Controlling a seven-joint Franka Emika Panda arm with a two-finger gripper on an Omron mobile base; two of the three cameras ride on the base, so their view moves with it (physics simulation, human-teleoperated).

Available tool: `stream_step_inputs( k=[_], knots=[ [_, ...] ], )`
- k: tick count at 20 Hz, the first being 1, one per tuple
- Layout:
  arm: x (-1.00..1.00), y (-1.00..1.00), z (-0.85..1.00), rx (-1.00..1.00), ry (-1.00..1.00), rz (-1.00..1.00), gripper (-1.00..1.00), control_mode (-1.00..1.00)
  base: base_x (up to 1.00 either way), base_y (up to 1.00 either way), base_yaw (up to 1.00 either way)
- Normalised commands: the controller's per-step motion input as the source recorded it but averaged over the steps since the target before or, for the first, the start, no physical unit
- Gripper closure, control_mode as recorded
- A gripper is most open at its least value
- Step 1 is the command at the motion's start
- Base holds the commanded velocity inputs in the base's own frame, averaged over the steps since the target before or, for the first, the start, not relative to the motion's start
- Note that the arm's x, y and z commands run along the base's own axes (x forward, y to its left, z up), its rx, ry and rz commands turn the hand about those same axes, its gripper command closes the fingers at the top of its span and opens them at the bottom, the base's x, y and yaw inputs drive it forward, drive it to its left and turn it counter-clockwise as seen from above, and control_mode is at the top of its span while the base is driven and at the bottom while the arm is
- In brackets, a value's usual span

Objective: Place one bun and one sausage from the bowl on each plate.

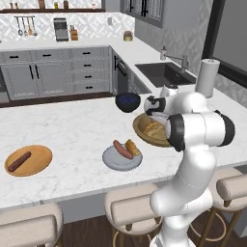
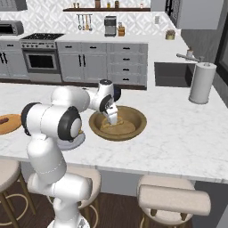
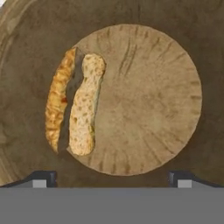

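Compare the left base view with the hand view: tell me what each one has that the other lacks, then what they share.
Left base view alone: the grey plate with a sausage and a bun, the orange plate with one sausage, the dark bowl, the sink and the paper towel roll. Hand view alone: the open fingers at the bottom, above the bowl floor. Both: the wooden bowl with one split bun left inside.

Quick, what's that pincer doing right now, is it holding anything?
Pincer: open, holding nothing, poised over the bun in the wooden bowl.
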Motion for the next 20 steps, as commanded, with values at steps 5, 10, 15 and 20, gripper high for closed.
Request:
stream_step_inputs(
  k=[5, 10, 15, 20],
  knots=[
    [0.30, 0.00, -0.24, 0.00, 0.00, -0.05, -1.00, -1.00, 0.00, 0.00, 0.00],
    [0.31, 0.00, -0.18, 0.00, 0.00, -0.03, -1.00, -1.00, 0.00, 0.00, 0.00],
    [0.32, 0.00, -0.21, 0.00, 0.00, -0.01, -1.00, -1.00, 0.00, 0.00, 0.00],
    [0.22, 0.00, -0.23, 0.00, -0.01, -0.01, -1.00, -1.00, 0.00, 0.00, 0.00]
  ],
)
